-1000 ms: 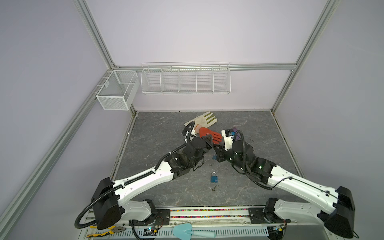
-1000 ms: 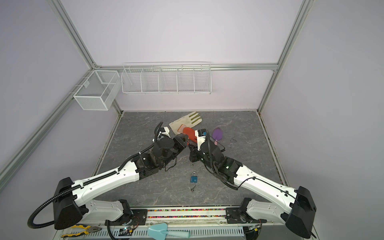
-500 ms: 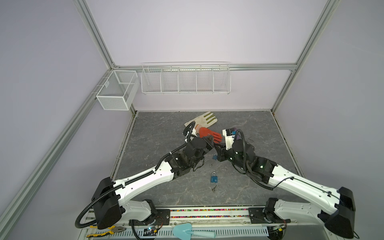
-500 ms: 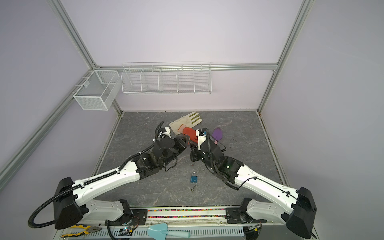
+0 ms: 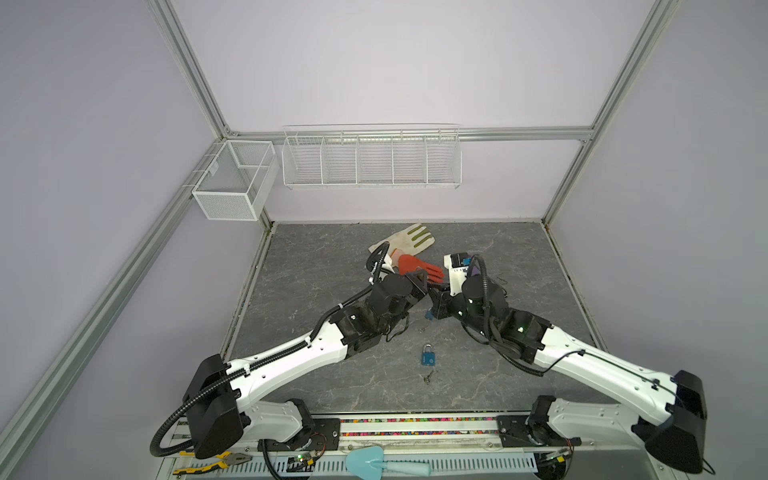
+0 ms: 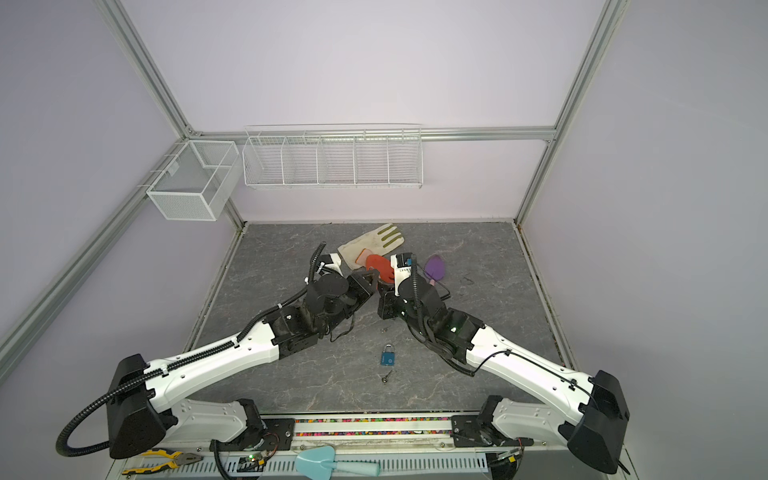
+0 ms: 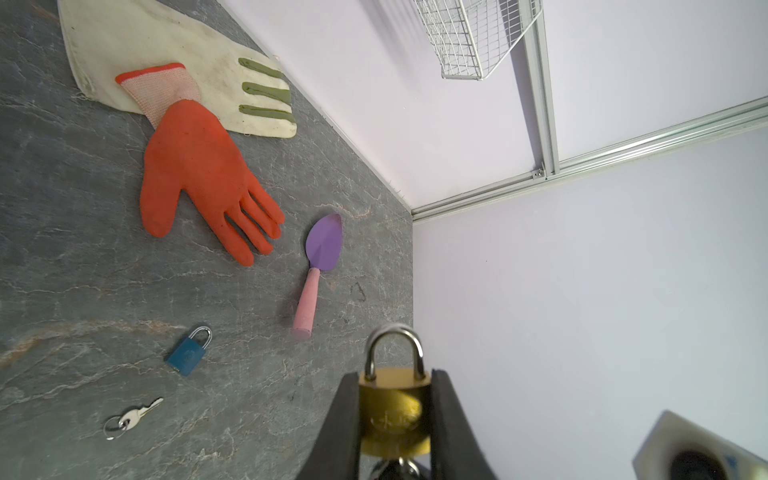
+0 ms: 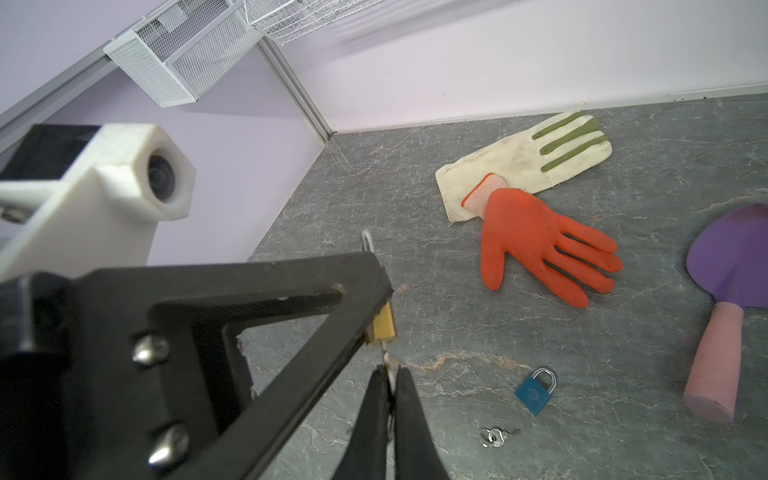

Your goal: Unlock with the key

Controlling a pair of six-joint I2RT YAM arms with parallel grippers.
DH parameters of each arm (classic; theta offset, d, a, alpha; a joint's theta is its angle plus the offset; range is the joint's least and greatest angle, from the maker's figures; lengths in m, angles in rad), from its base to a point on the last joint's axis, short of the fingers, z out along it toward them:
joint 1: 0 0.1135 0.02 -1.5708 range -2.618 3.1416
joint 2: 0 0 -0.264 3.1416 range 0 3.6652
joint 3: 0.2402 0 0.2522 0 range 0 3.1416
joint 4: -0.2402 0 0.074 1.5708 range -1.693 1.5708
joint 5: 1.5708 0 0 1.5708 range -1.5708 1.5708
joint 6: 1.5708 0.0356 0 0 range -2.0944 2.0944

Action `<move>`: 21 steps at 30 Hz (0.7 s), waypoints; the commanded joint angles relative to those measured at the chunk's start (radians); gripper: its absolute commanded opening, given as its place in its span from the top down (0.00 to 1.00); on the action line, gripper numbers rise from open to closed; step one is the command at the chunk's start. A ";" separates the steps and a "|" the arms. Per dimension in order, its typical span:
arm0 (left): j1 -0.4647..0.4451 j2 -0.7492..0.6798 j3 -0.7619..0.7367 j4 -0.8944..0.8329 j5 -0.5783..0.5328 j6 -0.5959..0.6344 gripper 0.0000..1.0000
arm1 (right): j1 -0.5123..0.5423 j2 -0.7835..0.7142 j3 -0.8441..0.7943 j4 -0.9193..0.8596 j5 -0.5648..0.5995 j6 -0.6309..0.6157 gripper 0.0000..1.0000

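Almost nothing differs from one second ago: both arms stay raised over the middle of the table (image 5: 316, 266), their tips meeting. The left gripper (image 7: 395, 395) keeps its fingers clamped on the two sides of the brass padlock (image 7: 392, 409). The right gripper (image 8: 390, 376) stays pinched tight on the key (image 8: 386, 357), which meets the underside of the padlock body. The blue padlock (image 5: 428, 355) and the spare key (image 5: 427, 377) lie on the table where they were, nearer the robot's base
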 commanded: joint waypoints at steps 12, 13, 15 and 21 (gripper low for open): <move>-0.041 -0.012 0.033 0.049 0.236 0.126 1.00 | -0.044 0.024 0.125 0.047 -0.262 -0.002 0.94; -0.041 -0.012 0.043 0.039 0.261 0.126 1.00 | -0.044 0.024 0.135 0.043 -0.274 0.002 0.94; -0.041 -0.025 0.042 0.029 0.276 0.126 1.00 | -0.049 0.018 0.139 0.056 -0.300 0.014 0.94; -0.039 -0.081 -0.008 0.036 0.245 0.179 1.00 | -0.062 0.005 0.156 0.076 -0.370 0.075 0.94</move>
